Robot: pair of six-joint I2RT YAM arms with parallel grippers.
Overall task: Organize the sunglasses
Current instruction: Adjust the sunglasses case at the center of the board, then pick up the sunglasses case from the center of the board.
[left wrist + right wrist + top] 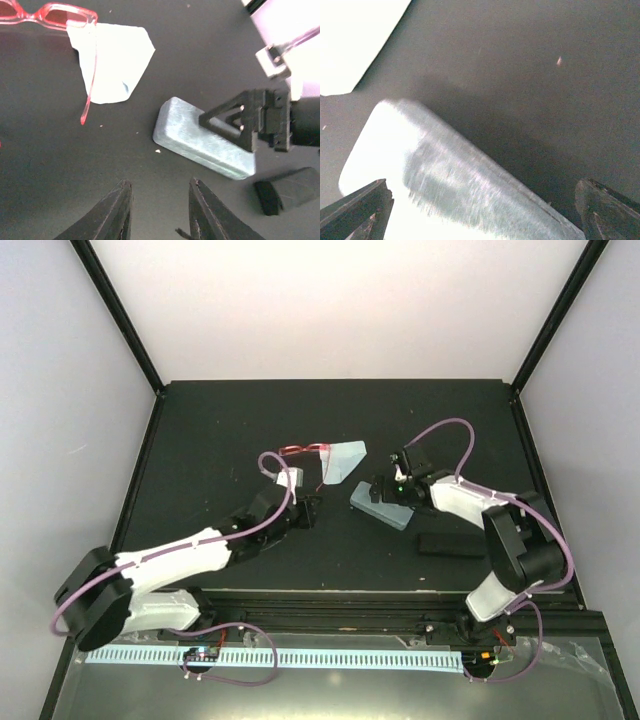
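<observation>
Translucent red sunglasses [50, 14] at ten o'clock; plain light blue cloth [112, 62] at eleven; streaky pale blue case [185, 135] centre; black case [287, 190] at four o'clock; black tabletop [50, 175].

A robot lab cell: black table [200, 430] boxed by plain white panels [330, 300] on black struts [117, 312].

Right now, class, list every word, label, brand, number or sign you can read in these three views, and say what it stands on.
No text can be read in any view.
Pale blue oblong case: plain, no label shows.
Red-framed plastic sunglasses: no brand mark shows.
Light blue cleaning cloth: blank.
White strip with dark ticks at the near rail: marks too small to read.
</observation>
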